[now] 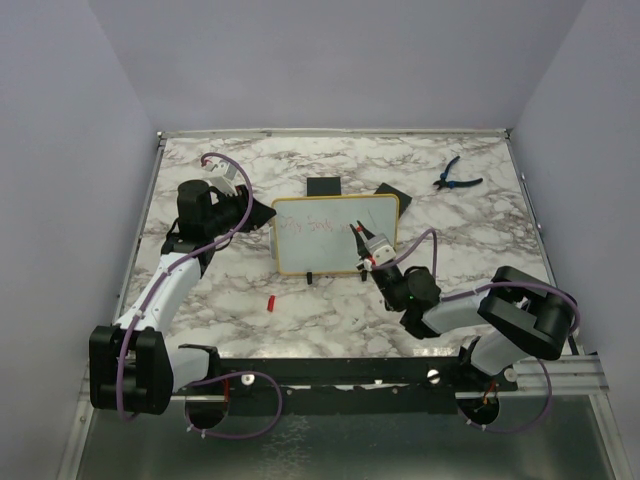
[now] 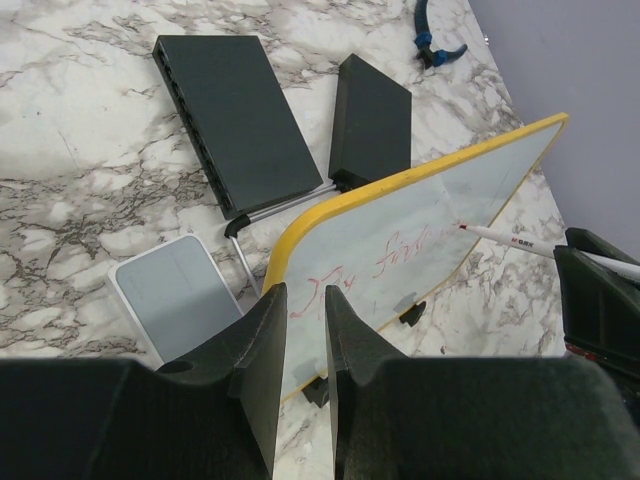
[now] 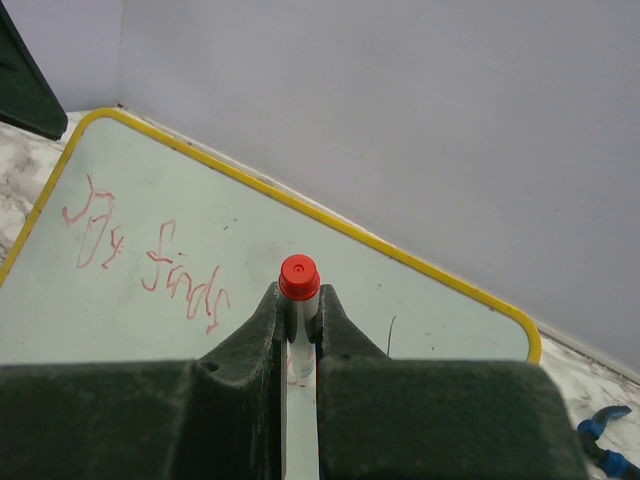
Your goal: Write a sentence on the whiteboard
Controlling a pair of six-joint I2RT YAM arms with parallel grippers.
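Whiteboard [image 1: 335,235] upright at middle of table [image 1: 480,230]; nearer us, small red object [image 1: 270,301]. Left gripper [image 2: 304,305] fingers nearly closed, near board's left edge. Right gripper [image 3: 299,300] fingers clamped on marker [image 2: 510,240] (tip touching board at end of red sentence [image 3: 160,265]). Beyond, we see black squares [image 1: 323,187], blue pliers [image 1: 457,177].

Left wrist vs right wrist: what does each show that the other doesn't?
Left wrist only: left jaws near the whiteboard's yellow edge, two black blocks behind it, a grey tile, the board's feet, marker tip at the writing. Right wrist only: right jaws clamping the marker, seen end-on. Both: board, red writing, marker, blue pliers.
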